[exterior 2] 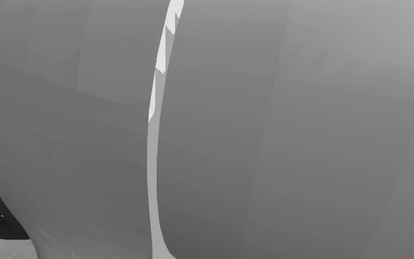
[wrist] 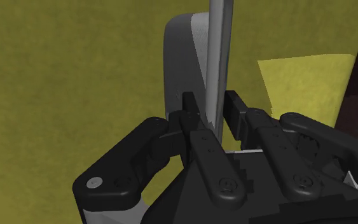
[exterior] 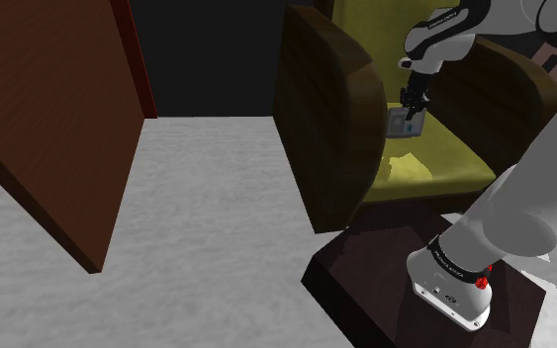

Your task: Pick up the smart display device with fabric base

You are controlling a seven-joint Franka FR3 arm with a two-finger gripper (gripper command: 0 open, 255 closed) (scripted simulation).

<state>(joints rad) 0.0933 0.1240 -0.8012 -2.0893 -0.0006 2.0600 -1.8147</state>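
The white arm point(exterior: 523, 208) rose from its base on the dark stand point(exterior: 365, 287) in the shoulder view's lower right. It went up in a wide bend, left the picture at the upper right, and came back in at the top. From there the last link sloped down toward that view's left, and the hand pointed nearly straight down over the seat of an armchair point(exterior: 325, 119).

The black gripper point(exterior: 412, 102) hung just above the olive-yellow seat cushion point(exterior: 459, 148), between the two dark brown armrests and closer to the armrest on the shoulder view's left. Directly under it was the smart display point(exterior: 405, 122), a small grey device standing upright with its pale face turned toward the camera.

In the wrist view the two fingers point(wrist: 189, 105) were closed on the device. They pressed the thin grey screen panel from both sides, and the rounded grey base bulged out beside one finger. The pictures did not show whether the bottom of the device touched the cushion or was just clear of it. A brighter yellow patch point(exterior: 410, 166) lay on the cushion near the device, toward the front edge of the seat.

A large red-brown panel point(exterior: 58, 129) leaned at the shoulder view's left over the grey floor point(exterior: 207, 217), and a black area point(exterior: 207, 59) stood behind. The second exterior view showed big rounded grey surfaces with a pale seam between them.
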